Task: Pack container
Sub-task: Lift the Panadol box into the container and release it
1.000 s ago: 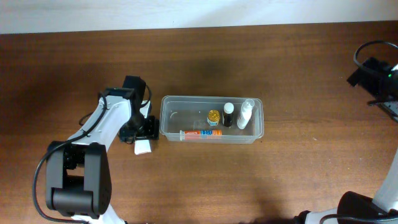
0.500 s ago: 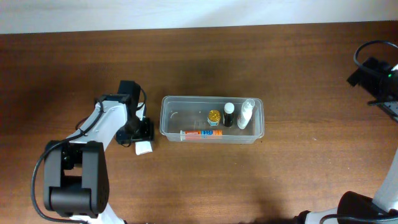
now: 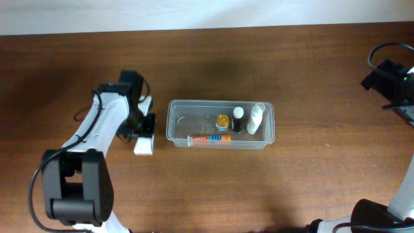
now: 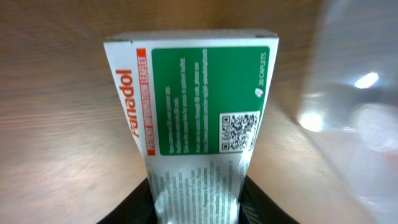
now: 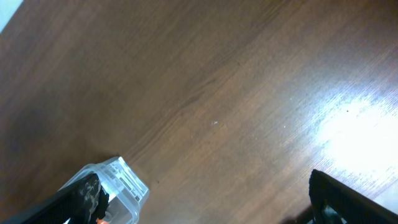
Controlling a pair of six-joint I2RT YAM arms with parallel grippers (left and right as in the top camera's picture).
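The container is a clear shallow tub at the table's middle. It holds an orange tube, a gold-capped jar, a white-capped black bottle and a white bottle. My left gripper is just left of the tub, shut on a white and green Panadol box. In the left wrist view the box sticks out from the jaws, with the tub's blurred wall to its right. My right gripper is open and empty, far to the right of the tub's corner.
The right arm hangs at the table's far right edge. A pale wall strip runs along the back of the brown wooden table.
My left arm has swung a little to the left and back. The box has come along with it and has risen off the table, showing larger from above. The right arm has not moved.
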